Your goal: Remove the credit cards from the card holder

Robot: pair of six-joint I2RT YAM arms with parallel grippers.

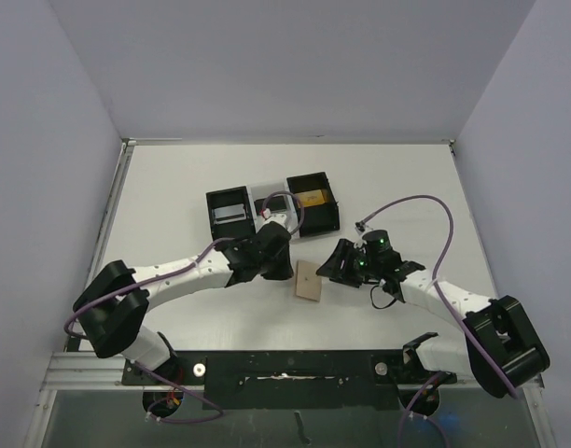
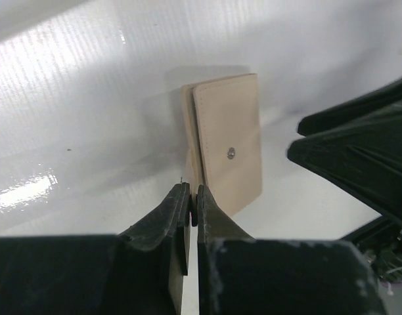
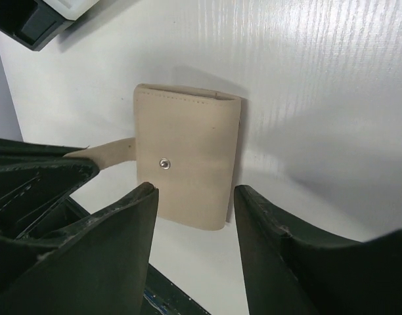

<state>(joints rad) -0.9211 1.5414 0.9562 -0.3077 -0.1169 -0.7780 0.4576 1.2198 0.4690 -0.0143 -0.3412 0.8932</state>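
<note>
The tan card holder [image 1: 308, 280] is held just above the white table between the two arms, its snap stud [image 3: 164, 164] facing up. My left gripper [image 2: 193, 194] is shut on the holder's thin flap [image 3: 112, 152], which sticks out from its side. My right gripper [image 3: 194, 193] is open, one finger on each side of the holder's near end, and touches nothing. In the top view the left gripper [image 1: 287, 271] sits just left of the holder and the right gripper [image 1: 333, 267] just right of it. The credit cards are hidden.
A black-and-white three-compartment tray [image 1: 228, 197] stands behind the grippers at mid-table, and its corner [image 3: 30, 23] shows in the right wrist view. The right arm's purple cable [image 1: 425, 201] loops above the table on the right. Grey walls enclose the table.
</note>
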